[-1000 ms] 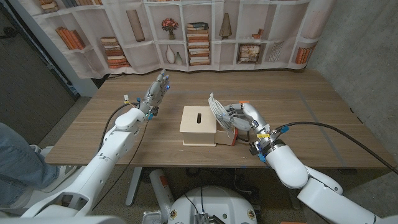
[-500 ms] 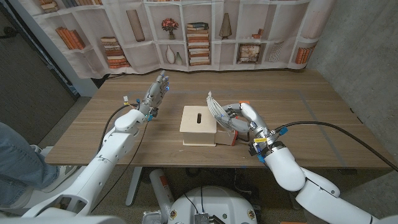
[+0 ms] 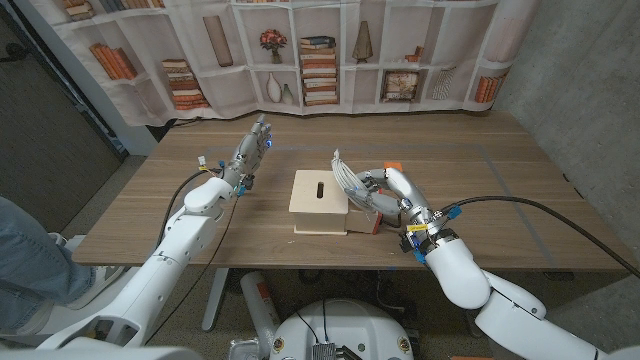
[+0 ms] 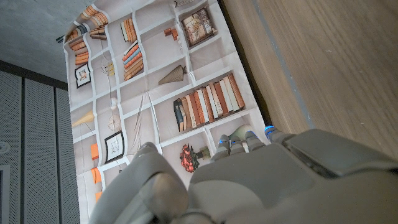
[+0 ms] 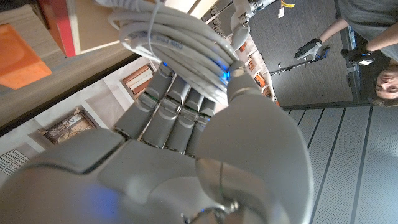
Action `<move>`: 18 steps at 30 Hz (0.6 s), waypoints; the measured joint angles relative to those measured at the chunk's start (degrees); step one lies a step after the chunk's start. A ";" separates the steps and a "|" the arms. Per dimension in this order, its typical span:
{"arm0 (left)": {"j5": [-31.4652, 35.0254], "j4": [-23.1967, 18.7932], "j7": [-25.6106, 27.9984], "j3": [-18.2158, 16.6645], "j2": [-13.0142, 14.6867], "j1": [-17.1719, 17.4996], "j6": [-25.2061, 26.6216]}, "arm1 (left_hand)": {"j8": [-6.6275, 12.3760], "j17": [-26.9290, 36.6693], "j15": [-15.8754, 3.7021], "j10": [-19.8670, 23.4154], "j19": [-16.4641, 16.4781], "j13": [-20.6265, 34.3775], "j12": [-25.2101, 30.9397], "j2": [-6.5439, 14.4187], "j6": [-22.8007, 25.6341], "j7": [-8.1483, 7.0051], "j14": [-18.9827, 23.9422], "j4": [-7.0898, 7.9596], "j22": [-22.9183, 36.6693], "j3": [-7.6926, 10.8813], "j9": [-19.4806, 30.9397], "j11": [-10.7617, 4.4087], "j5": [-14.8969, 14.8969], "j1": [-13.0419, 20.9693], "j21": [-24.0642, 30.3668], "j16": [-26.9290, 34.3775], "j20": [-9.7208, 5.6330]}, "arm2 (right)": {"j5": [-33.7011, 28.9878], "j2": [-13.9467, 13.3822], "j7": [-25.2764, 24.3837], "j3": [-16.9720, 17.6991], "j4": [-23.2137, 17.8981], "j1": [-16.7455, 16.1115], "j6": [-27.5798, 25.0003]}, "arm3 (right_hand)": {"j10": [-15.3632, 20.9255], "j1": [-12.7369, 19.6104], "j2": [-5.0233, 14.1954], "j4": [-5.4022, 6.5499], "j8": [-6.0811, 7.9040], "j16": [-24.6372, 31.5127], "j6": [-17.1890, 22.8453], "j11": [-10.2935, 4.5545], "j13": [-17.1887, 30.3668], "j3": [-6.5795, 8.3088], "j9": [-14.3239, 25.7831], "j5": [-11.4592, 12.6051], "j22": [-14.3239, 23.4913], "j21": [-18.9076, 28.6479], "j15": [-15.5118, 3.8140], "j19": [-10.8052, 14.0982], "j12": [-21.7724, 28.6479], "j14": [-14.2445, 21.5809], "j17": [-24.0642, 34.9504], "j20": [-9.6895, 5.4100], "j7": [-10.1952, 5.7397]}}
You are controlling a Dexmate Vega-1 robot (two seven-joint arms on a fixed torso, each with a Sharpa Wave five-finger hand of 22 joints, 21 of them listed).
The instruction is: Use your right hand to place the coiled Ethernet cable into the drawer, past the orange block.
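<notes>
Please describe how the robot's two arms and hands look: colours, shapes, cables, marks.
Both arms have smooth, rounded white shells. A black cable runs along each forearm. The left hand and the right hand are grey, with jointed fingers and small blue lights at the fingertips. At each wrist sit small yellow and blue tags on dark fittings.

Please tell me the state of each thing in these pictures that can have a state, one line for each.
right hand: grips the coiled cable, above the drawer.
Ethernet cable: coiled, held, not yet in the drawer.
drawer: pulled open.
orange block: lying in the drawer.
left hand: holds nothing, fingers extended.
</notes>
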 measured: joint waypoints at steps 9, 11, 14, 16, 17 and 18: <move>-0.07 -0.51 0.35 -0.14 0.14 0.64 0.17 | 0.00 0.00 0.00 0.00 0.00 0.00 0.00 0.00 0.00 0.00 0.00 -0.09 0.00 -0.40 0.00 0.00 0.00 0.00 0.00 0.00 0.00 | 0.45 -0.03 0.85 0.00 0.41 0.18 -0.06 | -1.22 -0.71 0.72 0.71 -0.31 -1.02 -0.64 -0.56 0.49 -0.66 -0.01 0.23 -0.21 0.23 0.34 -0.81 -0.47 -1.00 -0.13 0.09 -0.64; -0.08 -0.56 0.38 -0.14 0.15 0.69 0.19 | 0.00 0.00 0.00 0.00 0.00 0.00 0.00 0.11 0.00 0.00 0.00 -0.09 0.00 -0.40 0.00 0.00 0.00 0.10 0.00 0.00 0.00 | 0.46 -0.15 0.93 0.00 0.41 0.18 -0.13 | -3.17 -0.14 2.58 1.55 -1.07 -2.20 -1.67 -0.71 0.70 -1.15 0.05 0.22 -0.54 0.21 1.06 -2.19 -1.35 -2.93 -0.25 0.51 -1.66; -0.08 -0.70 0.42 -0.14 0.17 0.86 0.21 | 0.00 0.00 0.00 0.00 0.00 0.00 0.00 0.23 0.00 0.00 0.00 -0.09 0.00 -0.40 0.00 0.00 0.00 0.23 0.00 0.00 0.00 | 0.37 -0.47 1.20 0.02 0.38 0.16 -0.36 | -6.13 -0.88 3.45 2.14 -1.98 -3.75 -3.05 -0.97 0.72 -1.47 0.46 0.22 -0.61 -0.16 2.41 -3.95 -2.54 -5.78 -0.52 1.04 -3.04; -0.08 -0.74 0.45 -0.14 0.18 0.90 0.21 | 0.00 0.00 0.00 0.00 0.00 0.00 0.00 0.23 0.00 0.00 0.00 -0.09 0.00 -0.40 0.00 0.00 0.00 0.23 0.00 0.00 0.00 | 0.24 -0.70 1.31 0.06 0.25 0.10 -0.39 | -8.33 -1.30 3.86 2.24 -2.63 -4.90 -3.72 -0.95 0.73 -1.57 0.42 0.21 -0.76 -0.61 3.27 -5.60 -3.34 -8.24 -0.52 1.48 -3.71; -0.09 -0.80 0.46 -0.14 0.19 0.96 0.21 | 0.00 0.00 0.00 0.00 0.00 0.00 0.00 0.23 0.00 0.00 0.00 -0.09 0.00 -0.40 0.00 0.00 0.00 0.23 0.00 0.00 0.00 | 0.08 -0.86 1.42 0.09 0.13 0.06 -0.41 | -9.18 -1.50 4.07 2.38 -2.77 -5.32 -3.84 -0.90 0.73 -1.71 0.40 0.21 -0.80 -0.68 3.73 -6.14 -3.66 -9.07 -0.52 1.61 -3.77; -0.09 -0.82 0.48 -0.14 0.19 1.02 0.21 | 0.00 0.00 0.00 0.00 0.00 0.00 0.00 0.23 0.00 0.00 0.00 -0.09 0.00 -0.40 0.00 0.00 0.00 0.23 0.00 0.00 0.00 | -0.05 -1.05 1.54 0.14 -0.01 0.02 -0.44 | -10.09 -1.51 4.07 2.39 -2.76 -5.61 -4.63 -0.80 0.73 -1.72 0.46 0.21 -0.81 -0.75 4.11 -6.89 -4.00 -9.86 -0.70 1.95 -3.86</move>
